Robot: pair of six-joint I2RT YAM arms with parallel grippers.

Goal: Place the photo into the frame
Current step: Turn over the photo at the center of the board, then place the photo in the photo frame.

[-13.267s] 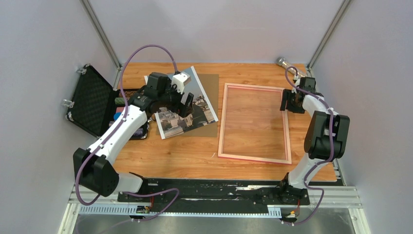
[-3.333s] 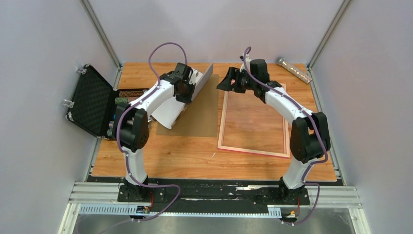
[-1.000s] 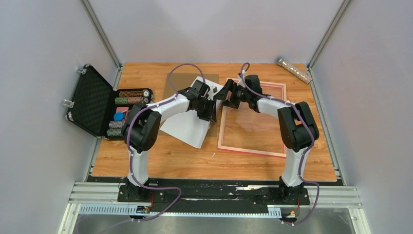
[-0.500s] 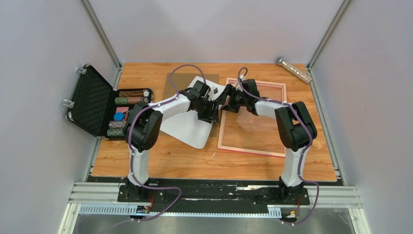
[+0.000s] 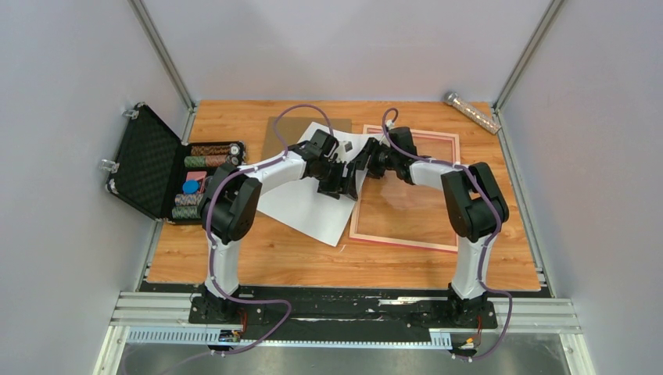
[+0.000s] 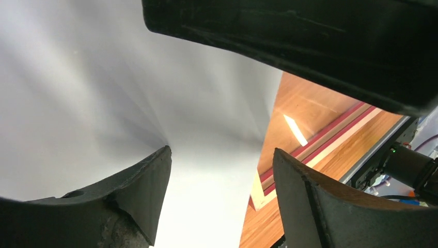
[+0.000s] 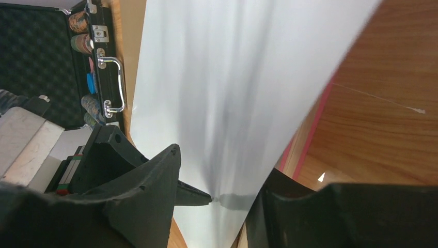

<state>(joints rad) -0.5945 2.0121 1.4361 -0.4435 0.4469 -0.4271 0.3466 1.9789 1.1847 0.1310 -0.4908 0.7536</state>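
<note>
The photo [image 5: 301,205] lies white back up in the middle of the table [image 5: 274,262], with no printed side showing. Its long axis runs from far to near, and the near end swings a little to the left. The far left corner rests on the brown board [image 5: 283,129]. The near right corner sits just beside the near left corner of the frame [image 5: 406,243]. The photo's right edge is lifted off the wood and bowed, and it hangs at the frame's left rail, where both grippers meet.

The frame lies flat to the right of the photo, long axis far to near, with bare wood showing inside it.

The left gripper [image 5: 342,184] is at that raised edge with its jaws spread wide. In the wrist view its fingers [image 6: 139,191] stand apart and white paper fills the gap behind them, so it clamps nothing.

The right gripper [image 5: 361,160] faces it from the frame side. Its jaws are also parted, the sheet runs down between them, and they are not closed on it.

An open black case [image 5: 148,168] with chips sits at the left edge
</note>
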